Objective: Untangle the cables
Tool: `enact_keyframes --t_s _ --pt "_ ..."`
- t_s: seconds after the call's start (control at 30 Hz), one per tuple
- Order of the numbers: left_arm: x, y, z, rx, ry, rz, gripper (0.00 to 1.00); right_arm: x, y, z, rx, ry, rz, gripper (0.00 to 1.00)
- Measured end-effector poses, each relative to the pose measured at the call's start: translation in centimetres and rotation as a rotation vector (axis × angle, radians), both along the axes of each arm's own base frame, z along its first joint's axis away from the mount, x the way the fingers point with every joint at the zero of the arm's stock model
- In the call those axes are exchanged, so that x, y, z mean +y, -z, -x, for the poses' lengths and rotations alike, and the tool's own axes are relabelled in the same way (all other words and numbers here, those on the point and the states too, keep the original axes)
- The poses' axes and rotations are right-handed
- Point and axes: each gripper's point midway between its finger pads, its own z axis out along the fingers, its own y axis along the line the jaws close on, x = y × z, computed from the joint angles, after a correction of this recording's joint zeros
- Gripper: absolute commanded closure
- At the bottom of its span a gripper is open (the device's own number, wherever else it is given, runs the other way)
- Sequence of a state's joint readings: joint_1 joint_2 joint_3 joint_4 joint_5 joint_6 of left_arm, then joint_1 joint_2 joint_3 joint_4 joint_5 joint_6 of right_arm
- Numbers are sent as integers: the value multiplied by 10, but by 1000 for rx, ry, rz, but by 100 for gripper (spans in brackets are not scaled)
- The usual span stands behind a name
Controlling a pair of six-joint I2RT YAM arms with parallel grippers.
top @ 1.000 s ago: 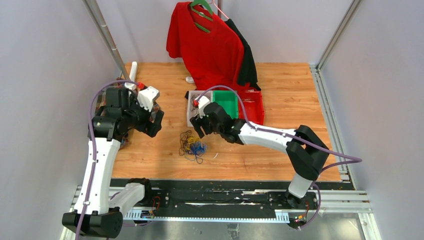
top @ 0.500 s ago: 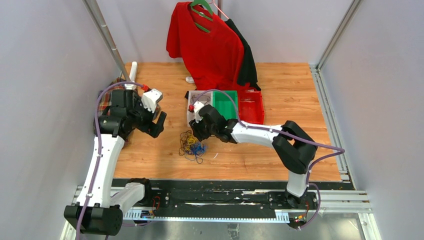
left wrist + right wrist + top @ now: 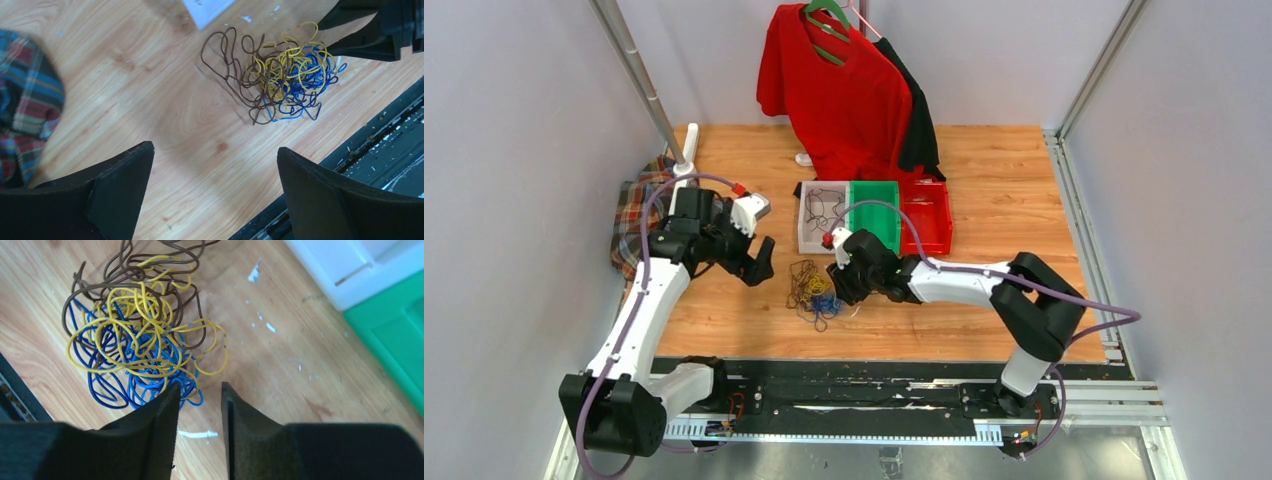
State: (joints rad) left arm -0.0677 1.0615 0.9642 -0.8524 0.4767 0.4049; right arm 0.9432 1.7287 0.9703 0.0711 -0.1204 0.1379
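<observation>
Three bins (image 3: 932, 215), two arms (image 3: 639, 320), one tangle of cables (image 3: 812, 288), one plaid cloth (image 3: 629, 215).

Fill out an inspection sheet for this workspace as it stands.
Surface: wooden table, white flecks beside the tangle.
Job's things: cables, brown, yellow and blue, one tangle, front centre.
Clutter: plaid cloth; white bin, green bin, red bin; red shirt hanging.
Grippers: left gripper open, above bare wood; right gripper jaws narrow at the tangle's blue edge, grip unclear.
Cables: purple arm cables loop along both arms.
Surroundings: grey walls, metal pole.
</observation>
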Motion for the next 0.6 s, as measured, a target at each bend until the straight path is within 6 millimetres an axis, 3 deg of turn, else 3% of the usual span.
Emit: enact_keyframes --t_s 0.1,0.2,0.3,0.43,0.5,0.6 --pt "-15 12 -1 14 37 15 1 -11 -6 5 -7 9 3 39" --pt "-28 32 1 59 55 35 2 -14 -28 2 -49 25 -24 32" --pt "-33 48 0 108 39 50 4 -8 -52 -4 -89 34 -71 31" --pt "-35 50 -7 99 30 62 5 15 -70 -10 -90 8 -143 31" --pt "-36 49 -8 76 28 71 5 29 -68 -10 -62 -23 -164 36" --pt "-38 48 -7 61 35 86 5 37 -50 -6 -1 -56 -161 49"
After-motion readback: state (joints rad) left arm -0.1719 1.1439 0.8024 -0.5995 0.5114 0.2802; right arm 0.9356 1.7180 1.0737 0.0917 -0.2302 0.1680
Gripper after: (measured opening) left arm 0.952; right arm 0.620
